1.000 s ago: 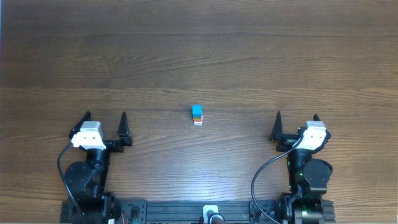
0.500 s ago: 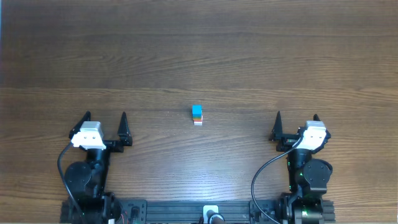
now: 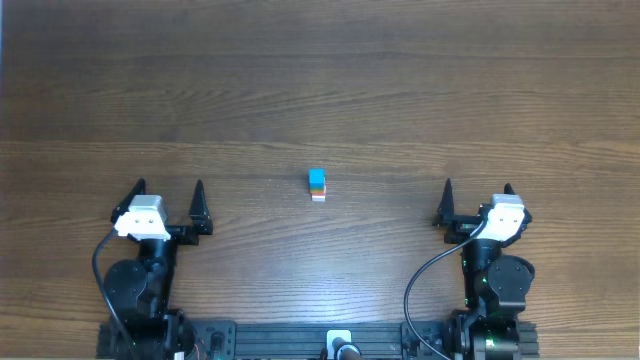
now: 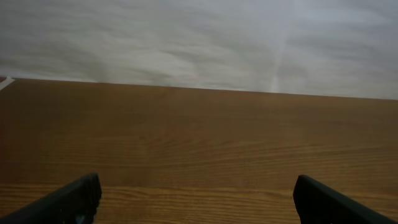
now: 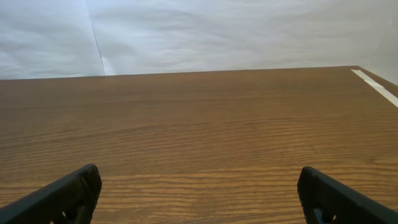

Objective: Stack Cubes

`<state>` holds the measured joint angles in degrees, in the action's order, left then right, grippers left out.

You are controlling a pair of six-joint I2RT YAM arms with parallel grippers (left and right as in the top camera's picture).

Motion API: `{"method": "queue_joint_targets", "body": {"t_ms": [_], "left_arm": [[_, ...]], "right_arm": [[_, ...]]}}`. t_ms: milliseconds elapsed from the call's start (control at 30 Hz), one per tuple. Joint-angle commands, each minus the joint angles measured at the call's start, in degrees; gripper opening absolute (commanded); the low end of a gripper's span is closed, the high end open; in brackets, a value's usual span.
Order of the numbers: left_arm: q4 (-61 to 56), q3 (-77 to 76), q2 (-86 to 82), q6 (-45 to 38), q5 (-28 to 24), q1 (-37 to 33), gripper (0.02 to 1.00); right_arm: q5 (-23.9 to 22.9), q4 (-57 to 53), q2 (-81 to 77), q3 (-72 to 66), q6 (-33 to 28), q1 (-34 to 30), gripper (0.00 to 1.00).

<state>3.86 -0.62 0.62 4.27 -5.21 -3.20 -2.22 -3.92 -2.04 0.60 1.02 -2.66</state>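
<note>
A small stack of cubes [image 3: 317,186] stands near the middle of the wooden table [image 3: 320,90], with a blue cube [image 3: 317,178] on top, an orange one under it and a white one at the bottom. My left gripper [image 3: 169,190] rests open near its base at the left, well apart from the stack. At the right, my right gripper [image 3: 477,189] is open too, with nothing between its fingers. Each wrist view shows its own gripper, the left gripper [image 4: 196,199] and the right gripper [image 5: 199,196], over bare wood.
Bare wood grain stretches across the far half of the table. A white wall [image 4: 199,43] rises behind the table's far edge in both wrist views. A pale strip [image 5: 376,87] runs along the table's corner in the right wrist view.
</note>
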Motion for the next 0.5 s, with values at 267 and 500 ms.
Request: {"method": "queue_joint_targets", "body": {"t_ms": [267, 500], "left_arm": [[0.1, 0.3, -0.5, -0.7, -0.5, -0.3, 1.0], [0.1, 0.3, -0.5, -0.7, -0.5, -0.3, 1.0]], "right_arm": [[0.5, -0.2, 0.6, -0.3, -0.3, -0.4, 0.991], [0.5, -0.2, 0.6, -0.3, -0.3, -0.4, 0.993]]}}
